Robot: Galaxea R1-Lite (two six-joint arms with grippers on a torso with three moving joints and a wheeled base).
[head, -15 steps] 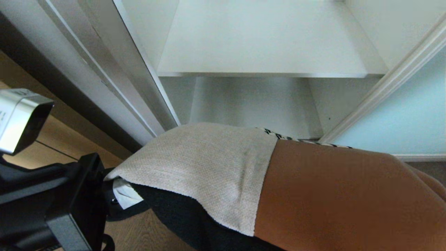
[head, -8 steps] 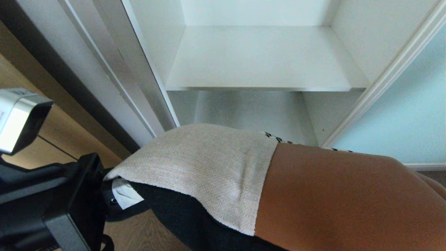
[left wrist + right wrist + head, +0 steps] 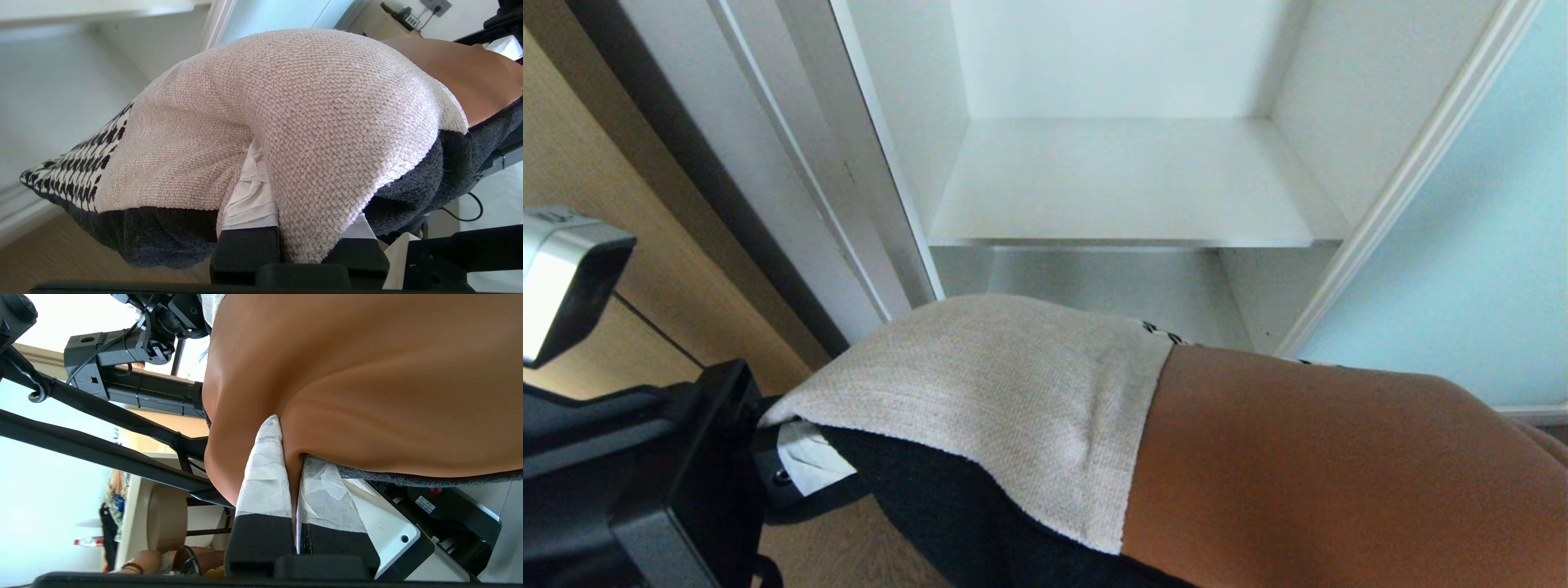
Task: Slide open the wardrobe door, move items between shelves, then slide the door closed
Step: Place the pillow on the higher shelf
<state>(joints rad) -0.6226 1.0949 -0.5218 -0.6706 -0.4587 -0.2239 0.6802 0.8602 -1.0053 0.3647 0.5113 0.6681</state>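
The patchwork cushion (image 3: 1013,392) fills the lower head view, cream fabric on the left, rust-brown leather (image 3: 1339,474) on the right, dark backing below. It hangs in front of the open wardrobe. My left gripper (image 3: 302,196) is shut on a fold of the cream corner, and also shows at the left edge of the cushion (image 3: 792,461). My right gripper (image 3: 291,457) is shut on a pinch of the leather; the cushion hides it in the head view. A white shelf (image 3: 1127,188) lies beyond and above the cushion. The pale-blue sliding wardrobe door (image 3: 1478,269) stands slid to the right.
The wardrobe's white left frame (image 3: 792,163) and a tan wood panel (image 3: 588,163) stand on the left. Under the shelf is a shaded lower compartment (image 3: 1094,286). Wood floor (image 3: 849,555) shows beneath the cushion. A person's limb (image 3: 139,563) and a beige seat (image 3: 167,514) show in the right wrist view.
The camera has moved: the wardrobe has slid down in the head view, so the shelf sits lower and its back wall shows. Cushion and left gripper keep their place in the picture.
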